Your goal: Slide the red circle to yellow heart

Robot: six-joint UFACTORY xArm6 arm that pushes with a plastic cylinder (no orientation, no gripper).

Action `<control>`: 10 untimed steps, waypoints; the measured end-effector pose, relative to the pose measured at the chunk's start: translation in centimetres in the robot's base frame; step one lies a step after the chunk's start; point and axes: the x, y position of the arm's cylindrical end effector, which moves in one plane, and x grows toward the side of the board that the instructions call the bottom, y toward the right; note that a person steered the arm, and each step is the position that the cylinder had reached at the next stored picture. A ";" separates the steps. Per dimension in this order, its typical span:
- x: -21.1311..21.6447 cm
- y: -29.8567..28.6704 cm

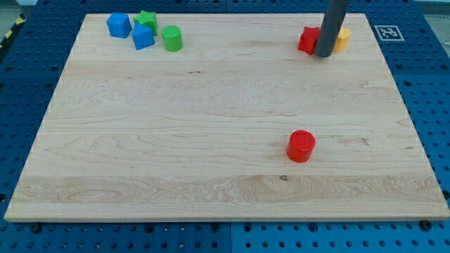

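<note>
The red circle (301, 146) is a short red cylinder lying at the view's lower right of the wooden board. The yellow heart (342, 39) sits near the top right edge, partly hidden behind the dark rod. My tip (323, 55) rests on the board between the yellow heart and a red block (307, 40) on its left, far above the red circle.
At the view's top left stand two blue blocks (118, 24) (143, 37), a green star (147, 19) and a green cylinder (171, 38). The wooden board (176, 140) lies on a blue pegboard. A fiducial marker (387, 32) lies off the board's top right corner.
</note>
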 end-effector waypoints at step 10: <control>21.9 -7.1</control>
